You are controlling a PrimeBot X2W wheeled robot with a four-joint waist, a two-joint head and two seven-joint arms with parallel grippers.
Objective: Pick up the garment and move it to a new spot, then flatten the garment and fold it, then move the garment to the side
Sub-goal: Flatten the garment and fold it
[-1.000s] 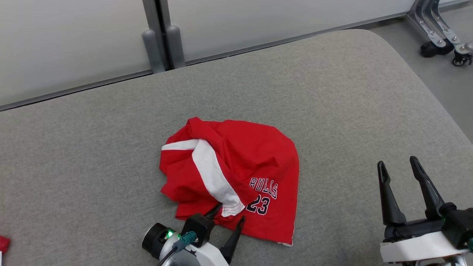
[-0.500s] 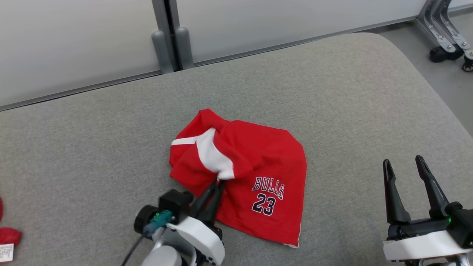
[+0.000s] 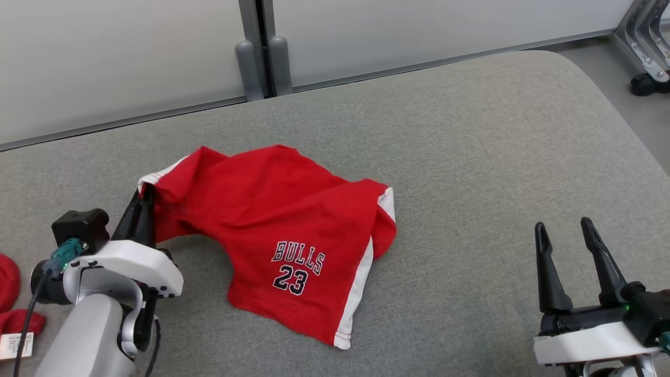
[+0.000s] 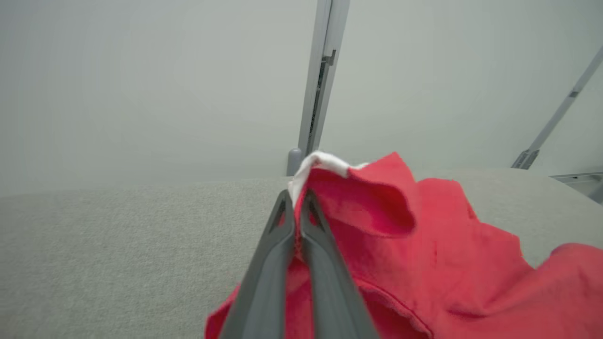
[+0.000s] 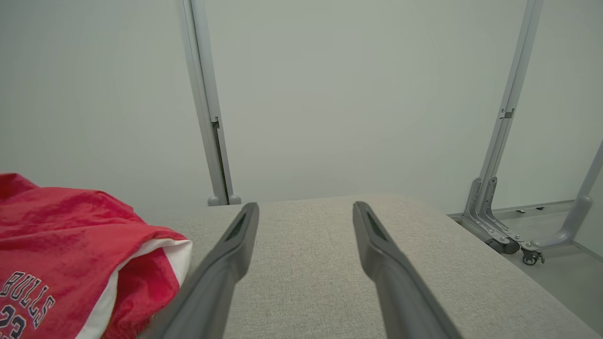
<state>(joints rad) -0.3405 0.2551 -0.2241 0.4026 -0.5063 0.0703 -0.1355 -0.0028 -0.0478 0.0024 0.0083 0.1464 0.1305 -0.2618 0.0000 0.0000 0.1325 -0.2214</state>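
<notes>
Taking the pair of rounded grey posts (image 3: 279,63) at the far edge of the grey woven-fabric surface (image 3: 471,131) as the mark, some other red cloth with a white tag (image 3: 13,314) lies far to their near-left, apart from everything else. Next, also near-left of the posts, the left claw (image 3: 142,196) has its two dark fingers pressed together on a white-trimmed corner of the red jersey shorts (image 3: 272,209). The left wrist view shows that corner nipped between the tips of the left claw (image 4: 295,200) and raised off the surface, with the shorts (image 4: 424,245) falling away to the right of the fingers. From that pinch the shorts run rightwards and toward the robot, passing almost straight in front of the posts, and most of the cloth rests on the surface. The dark "BULLS 23" lettering (image 3: 297,264) faces up, and a white side stripe (image 3: 361,277) marks the right-hand edge. So the long axis lies from the held corner to the loose striped hem, all of it to the right of the holding claw. I judge that any carry will trail the cloth behind the pinch, and that the left arm is the one placed to do it. Far to the near-right of the posts, the right claw (image 3: 562,226) is spread wide and holds nothing, well apart from the striped edge. In its own wrist view the shorts (image 5: 61,226) lie to the left of the parted right claw (image 5: 306,207).
</notes>
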